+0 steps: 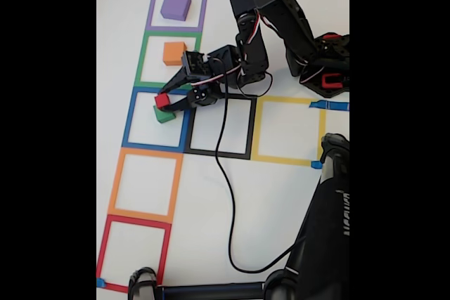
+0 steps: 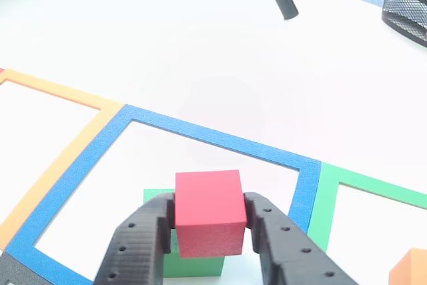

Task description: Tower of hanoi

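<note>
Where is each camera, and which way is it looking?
Fixed view: high above the table, looking down at the tape squares, the whole arm and its gripper.
Other view: low behind the gripper, looking forward; its black fingers show.
Both show the red block gripped above the green block.

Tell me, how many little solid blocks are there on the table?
4. Purple block in the purple square, orange block in the green square, green block in the blue square, red block held in the gripper above the green one.
</note>
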`<state>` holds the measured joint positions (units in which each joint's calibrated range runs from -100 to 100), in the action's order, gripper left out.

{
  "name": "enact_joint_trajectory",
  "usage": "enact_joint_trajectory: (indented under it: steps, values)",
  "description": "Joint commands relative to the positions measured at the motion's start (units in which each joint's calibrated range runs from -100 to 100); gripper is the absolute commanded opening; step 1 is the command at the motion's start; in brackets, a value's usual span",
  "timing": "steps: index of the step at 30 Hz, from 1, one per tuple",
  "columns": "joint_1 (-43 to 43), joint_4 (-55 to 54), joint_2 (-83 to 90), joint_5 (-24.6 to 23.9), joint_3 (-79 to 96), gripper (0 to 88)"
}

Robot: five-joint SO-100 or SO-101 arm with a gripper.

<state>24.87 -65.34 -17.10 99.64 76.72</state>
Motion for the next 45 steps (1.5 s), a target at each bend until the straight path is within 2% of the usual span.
enact_joint_trajectory:
  steps: [1, 11, 14, 20, 23, 27, 32, 36, 39, 45]
  values:
    - [0.35, -1.14, 0.75, 0.36, -0.17, 4.1]
    - [0.83, 0.96, 10.92, 0.36, 4.56, 2.8]
    - [0.06, 6.55, 18.43, 0.36, 5.74, 1.9]
    - [-3.30, 24.45, 35.38, 0.36, 5.28, 0.2]
    - [-5.21, 38.29, 44.83, 0.36, 2.10, 0.2]
    - [-7.42, 65.17, 57.51, 0.36, -8.17, 0.2]
    - [-10.68, 101.29, 64.21, 0.36, -31.72, 0.2]
    - [-13.75, 123.07, 62.03, 0.36, -55.26, 0.2]
    - [-15.57, 135.30, 58.40, 0.36, -71.90, 0.2]
    - [-20.17, 151.17, 52.50, 0.02, -97.08, 0.2]
